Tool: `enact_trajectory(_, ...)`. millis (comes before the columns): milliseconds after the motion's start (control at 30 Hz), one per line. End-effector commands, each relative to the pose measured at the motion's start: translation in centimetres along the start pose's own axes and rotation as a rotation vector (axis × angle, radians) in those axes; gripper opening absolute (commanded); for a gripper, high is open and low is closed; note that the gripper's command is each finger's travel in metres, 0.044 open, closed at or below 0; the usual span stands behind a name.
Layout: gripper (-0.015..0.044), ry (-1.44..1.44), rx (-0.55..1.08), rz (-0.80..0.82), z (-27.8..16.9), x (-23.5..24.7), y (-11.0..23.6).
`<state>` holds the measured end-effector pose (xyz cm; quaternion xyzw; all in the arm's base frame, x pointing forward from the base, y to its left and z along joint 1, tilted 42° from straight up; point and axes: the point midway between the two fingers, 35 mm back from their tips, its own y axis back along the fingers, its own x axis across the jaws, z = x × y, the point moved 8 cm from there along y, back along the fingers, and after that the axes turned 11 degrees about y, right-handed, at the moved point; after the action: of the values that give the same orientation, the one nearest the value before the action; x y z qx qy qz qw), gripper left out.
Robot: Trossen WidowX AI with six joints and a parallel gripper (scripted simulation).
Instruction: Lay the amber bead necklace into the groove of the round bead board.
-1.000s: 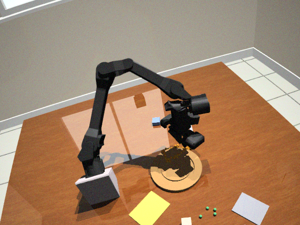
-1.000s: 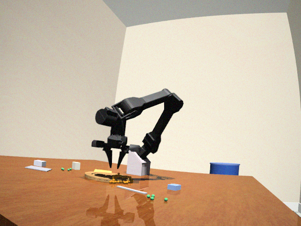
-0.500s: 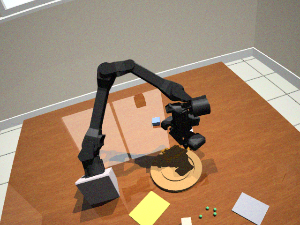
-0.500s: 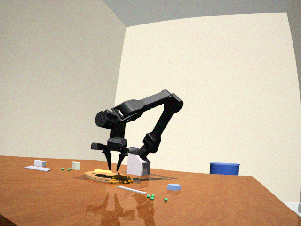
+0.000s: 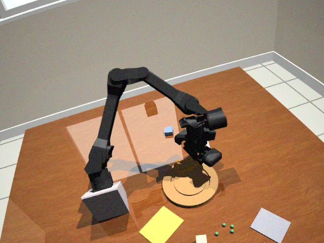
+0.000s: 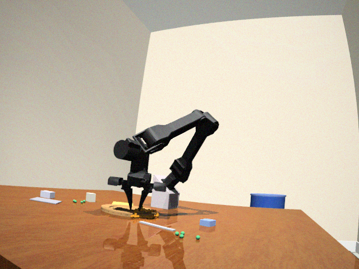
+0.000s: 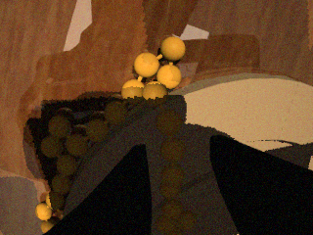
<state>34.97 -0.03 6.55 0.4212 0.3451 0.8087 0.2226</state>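
The amber bead necklace [image 5: 178, 161] [image 6: 145, 214] [image 7: 156, 69] lies in a heap at the far edge of the round tan bead board [image 5: 183, 201] [image 6: 111, 209] [image 7: 261, 112], partly on the board and partly on the table. Much of it is in the arm's shadow. My gripper [image 6: 135, 207] [image 7: 178, 157] points straight down with its tips at the board's surface. Its fingers stand partly apart, astride one shaded strand of beads. In the wrist view there is a gap between the strand and each finger. In the top view the fingertips are hidden behind the wrist.
A small blue block [image 5: 168, 130] [image 6: 207, 222], a thin white stick [image 6: 156, 226] and loose green beads [image 5: 225, 228] [image 6: 179, 233] lie on the table. A yellow sheet [image 5: 161, 225], a grey sheet [image 5: 270, 225] and a white cube [image 5: 201, 238] lie near the board. A blue bin [image 6: 267, 200] stands beyond the table.
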Motion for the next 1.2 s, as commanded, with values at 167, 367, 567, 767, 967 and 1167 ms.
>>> enact_trajectory(167, 0.0094, -0.001, 0.003, 0.004, -0.07, 0.05, -0.55)
enact_trajectory(367, 0.0000, -0.001, 0.003, 0.004, -0.07, 0.05, -0.55)
enact_trajectory(567, 0.0000, -0.001, 0.003, 0.004, -0.07, 0.05, -0.55)
enact_trajectory(767, 0.0000, -0.001, 0.003, 0.004, -0.07, 0.05, -0.55)
enact_trajectory(967, 0.0000, -0.001, 0.003, 0.004, -0.07, 0.05, -0.55)
enact_trajectory(1167, 0.0000, -0.001, 0.003, 0.004, -0.07, 0.05, -0.55)
